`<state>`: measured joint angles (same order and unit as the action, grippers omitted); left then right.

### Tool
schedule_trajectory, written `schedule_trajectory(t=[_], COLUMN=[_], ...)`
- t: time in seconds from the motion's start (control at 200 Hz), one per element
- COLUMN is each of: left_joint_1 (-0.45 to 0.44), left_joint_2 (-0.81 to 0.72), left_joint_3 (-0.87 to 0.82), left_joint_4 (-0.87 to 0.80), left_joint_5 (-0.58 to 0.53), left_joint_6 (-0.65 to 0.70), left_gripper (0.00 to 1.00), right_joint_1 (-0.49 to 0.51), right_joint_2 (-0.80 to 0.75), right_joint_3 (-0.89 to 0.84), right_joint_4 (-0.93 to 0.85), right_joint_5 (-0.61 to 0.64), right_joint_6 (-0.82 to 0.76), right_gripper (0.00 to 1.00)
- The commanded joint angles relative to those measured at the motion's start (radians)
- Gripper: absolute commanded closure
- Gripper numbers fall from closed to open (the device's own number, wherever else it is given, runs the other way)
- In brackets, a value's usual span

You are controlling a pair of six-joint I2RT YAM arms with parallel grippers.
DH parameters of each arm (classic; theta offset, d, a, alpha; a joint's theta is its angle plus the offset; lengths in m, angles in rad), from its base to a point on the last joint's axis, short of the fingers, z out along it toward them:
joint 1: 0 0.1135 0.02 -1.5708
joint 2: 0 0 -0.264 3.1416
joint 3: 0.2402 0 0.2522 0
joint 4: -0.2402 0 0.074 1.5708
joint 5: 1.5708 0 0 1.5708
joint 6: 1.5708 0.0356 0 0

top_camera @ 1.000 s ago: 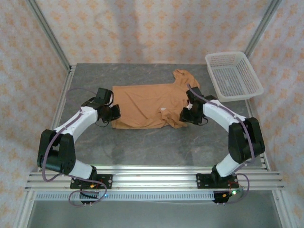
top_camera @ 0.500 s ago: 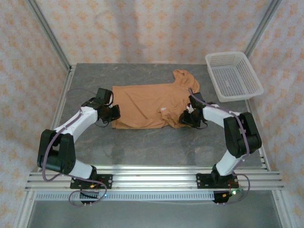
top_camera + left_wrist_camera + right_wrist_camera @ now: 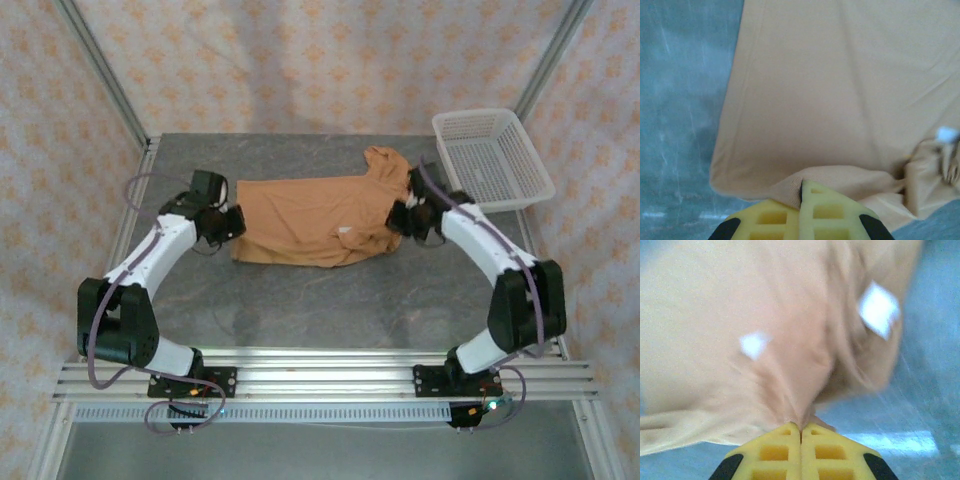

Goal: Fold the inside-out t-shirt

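Mid-frame in the top view, the left gripper [image 3: 228, 222] and right gripper [image 3: 404, 218] each clamp one end of the t-shirt [image 3: 305, 215] — in both wrist views the yellow fingers [image 3: 830, 215] are pressed together on a pinch of cloth. The t-shirt lies spread on the grey table [image 3: 330, 300] between them. A white basket [image 3: 495, 165] sits at upper right.

Top view: even diffuse light, sharp, faint soft shadows on surface [image 3: 330, 300]. Right wrist: heavy blur, t-shirt [image 3: 740, 315] smeared, bright glare streak lower right. Left wrist: mildly soft, small glare streaks lower left.
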<state>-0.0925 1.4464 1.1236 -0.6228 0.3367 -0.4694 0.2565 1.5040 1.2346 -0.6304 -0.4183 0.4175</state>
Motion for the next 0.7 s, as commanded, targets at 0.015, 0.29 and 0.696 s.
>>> schedule_trajectory(t=[0.015,0.29,0.696], left_joint_1=[0.043,0.106,0.129], left_joint_2=[-0.058,-0.109,-0.474], left_joint_3=[0.257,0.7,0.729], left_joint_4=[-0.078,-0.211,-0.256], left_joint_5=[-0.01,-0.045,0.027], left_joint_6=[-0.001,-0.002,0.014], left_gripper=[1.0,1.0,1.0], right_joint_1=[-0.053,-0.089,-0.089], right_joint_2=[-0.096,-0.117,-0.431], right_joint_3=[0.294,0.857,1.008], right_joint_4=[-0.117,-0.266,-0.457], right_joint_5=[0.077,0.094,0.084], right_joint_6=[0.035,0.041,0.017], right_gripper=[1.0,1.0,1.0])
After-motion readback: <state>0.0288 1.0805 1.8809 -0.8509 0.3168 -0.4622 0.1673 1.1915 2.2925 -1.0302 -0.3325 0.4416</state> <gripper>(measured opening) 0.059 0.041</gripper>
